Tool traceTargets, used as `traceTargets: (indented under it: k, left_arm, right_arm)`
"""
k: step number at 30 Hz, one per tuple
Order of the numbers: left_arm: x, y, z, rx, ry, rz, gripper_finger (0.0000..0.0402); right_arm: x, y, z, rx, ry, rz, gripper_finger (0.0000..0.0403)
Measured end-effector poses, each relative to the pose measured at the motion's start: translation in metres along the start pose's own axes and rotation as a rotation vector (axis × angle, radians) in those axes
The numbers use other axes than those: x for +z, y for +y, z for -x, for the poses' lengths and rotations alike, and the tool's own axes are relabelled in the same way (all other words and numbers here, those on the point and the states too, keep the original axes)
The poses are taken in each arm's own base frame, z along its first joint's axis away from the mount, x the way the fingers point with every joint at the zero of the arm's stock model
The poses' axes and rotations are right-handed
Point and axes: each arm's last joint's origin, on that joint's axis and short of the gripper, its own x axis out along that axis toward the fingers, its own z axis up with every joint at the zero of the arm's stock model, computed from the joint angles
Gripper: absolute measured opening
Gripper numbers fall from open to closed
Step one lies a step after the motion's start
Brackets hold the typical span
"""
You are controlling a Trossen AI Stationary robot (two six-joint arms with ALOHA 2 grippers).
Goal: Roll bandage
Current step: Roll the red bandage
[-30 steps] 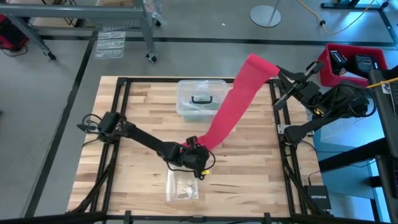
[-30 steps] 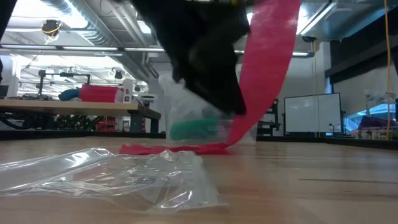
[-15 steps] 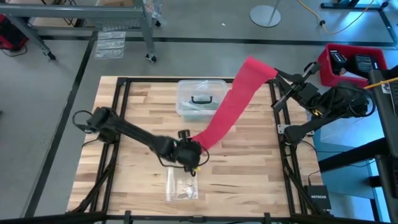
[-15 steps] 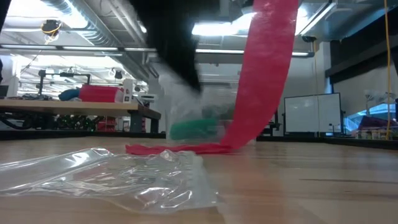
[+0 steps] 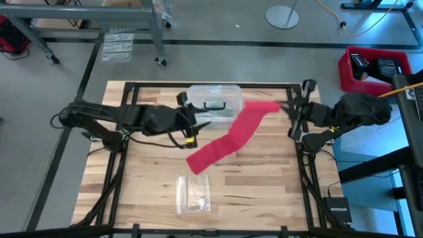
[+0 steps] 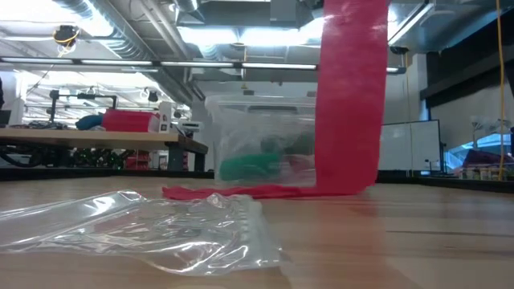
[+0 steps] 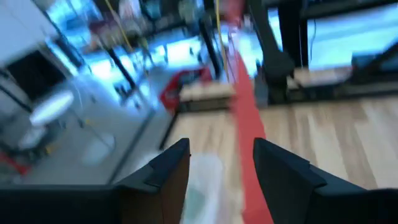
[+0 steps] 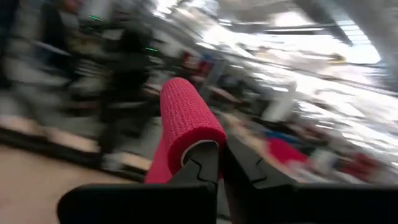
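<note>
I count one red bandage on my table, running as a single strip from the middle toward the right edge. One clear plastic box sits at the far edge, with one black handle on it. One small clear bag lies near the front edge. I have two arms in view, so two grippers: the left gripper and the right gripper.

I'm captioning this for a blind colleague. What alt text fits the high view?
A red bandage runs across a wooden table from the shut right gripper at the right edge, beside a clear box. The open left gripper is near the box, holding nothing; a small plastic bag lies nearer the front.
</note>
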Motion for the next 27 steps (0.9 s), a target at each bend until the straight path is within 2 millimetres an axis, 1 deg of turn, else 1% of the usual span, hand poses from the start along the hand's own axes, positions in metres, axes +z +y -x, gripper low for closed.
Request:
traceTargets:
  k: [3, 6, 8, 10, 14, 16, 21, 27]
  left_arm:
    - [0.011, 0.007, 0.004, 0.015, -0.099, -0.04, 0.0168]
    - [0.015, 0.007, -0.001, -0.064, -0.173, -0.088, 0.0168]
    - [0.015, 0.004, -0.008, -0.115, -0.197, -0.13, 0.0168]
    - [0.014, 0.002, -0.013, -0.119, -0.196, -0.161, 0.0168]
    - [0.016, 0.003, -0.01, -0.119, -0.215, -0.164, 0.0168]
    - [0.017, 0.0, -0.006, -0.137, -0.222, -0.167, 0.0168]
    - [0.022, -0.005, 0.008, -0.164, -0.257, -0.179, 0.0168]
    - [0.023, -0.008, 0.012, -0.182, -0.268, -0.181, 0.0168]
  right_arm:
    - [-0.005, 0.012, -0.01, 0.116, 0.019, -0.047, 0.0009]
    - [-0.009, 0.026, -0.025, 0.17, 0.053, -0.068, 0.0009]
    - [-0.013, 0.036, -0.036, 0.186, 0.084, -0.061, 0.0009]
    - [-0.015, 0.042, -0.046, 0.172, 0.1, -0.059, 0.0009]
    - [-0.016, 0.052, -0.061, 0.141, 0.097, -0.051, 0.0009]
    - [-0.016, 0.053, -0.064, 0.136, 0.085, -0.039, 0.0009]
    - [-0.014, 0.052, -0.065, 0.129, 0.062, -0.054, 0.0009]
    - [-0.011, 0.05, -0.065, 0.105, 0.044, -0.056, 0.0009]
